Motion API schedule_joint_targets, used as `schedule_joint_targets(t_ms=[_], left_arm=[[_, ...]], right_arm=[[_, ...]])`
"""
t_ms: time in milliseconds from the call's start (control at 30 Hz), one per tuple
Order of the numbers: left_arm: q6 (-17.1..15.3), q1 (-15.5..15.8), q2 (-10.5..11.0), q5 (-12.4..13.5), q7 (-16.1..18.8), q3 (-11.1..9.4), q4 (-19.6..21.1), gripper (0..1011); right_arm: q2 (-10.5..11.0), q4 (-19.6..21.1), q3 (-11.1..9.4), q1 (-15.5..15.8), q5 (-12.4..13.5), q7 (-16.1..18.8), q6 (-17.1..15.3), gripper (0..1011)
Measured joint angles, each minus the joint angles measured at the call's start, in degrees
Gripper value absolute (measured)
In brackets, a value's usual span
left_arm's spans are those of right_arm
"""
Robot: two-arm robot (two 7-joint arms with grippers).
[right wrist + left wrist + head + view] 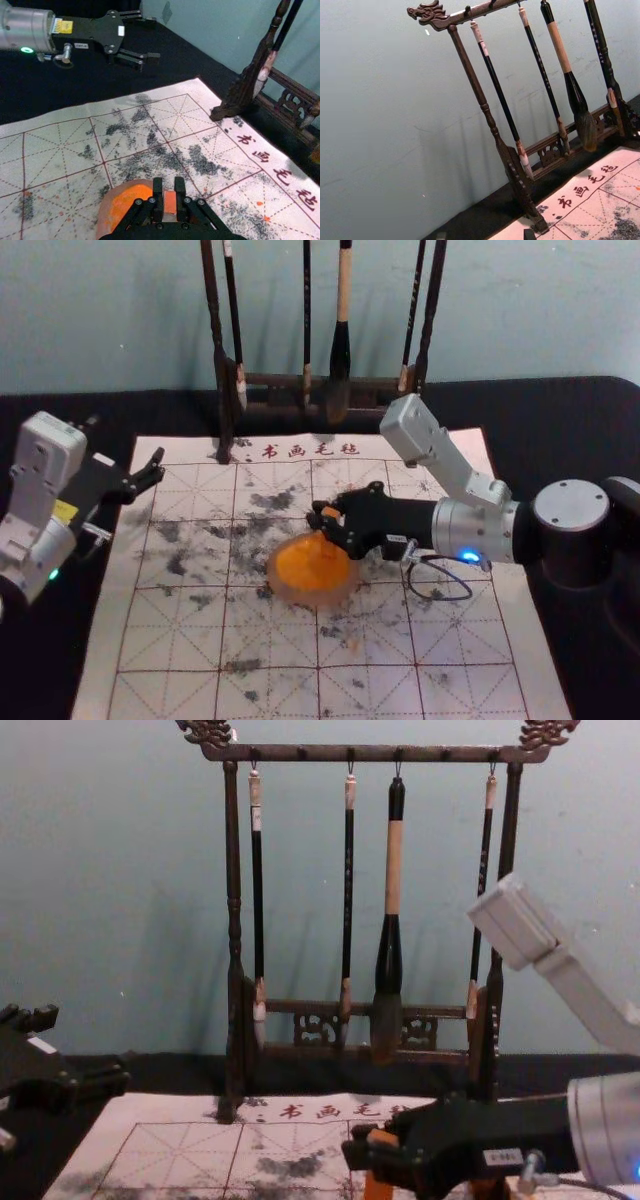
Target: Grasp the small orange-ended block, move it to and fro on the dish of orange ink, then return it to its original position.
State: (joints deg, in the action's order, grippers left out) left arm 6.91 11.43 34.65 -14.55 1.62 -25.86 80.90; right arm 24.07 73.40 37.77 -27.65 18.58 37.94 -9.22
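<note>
Mat lying flat, rack standing at its far edge; left gripper idle near its far left corner, jaws apart; right gripper by the dish, jaws closed on the block at the dish's far edge

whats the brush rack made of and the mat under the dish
Brush rack: probably dark-stained wood with a slight sheen, judging by its carved ends and turned posts. Mat: looks like matte felt; its printed heading says felt, though another cloth is possible.
</note>
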Motion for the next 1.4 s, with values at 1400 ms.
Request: schedule_joint_targets(t_ms=[1400], left_arm=[[0.0,0.0,0.0,0.0,0.0,0.0,0.0,1001]], right_arm=[[-0.3,2.2,2.0,1.6,1.8,0.5,-0.2,114]])
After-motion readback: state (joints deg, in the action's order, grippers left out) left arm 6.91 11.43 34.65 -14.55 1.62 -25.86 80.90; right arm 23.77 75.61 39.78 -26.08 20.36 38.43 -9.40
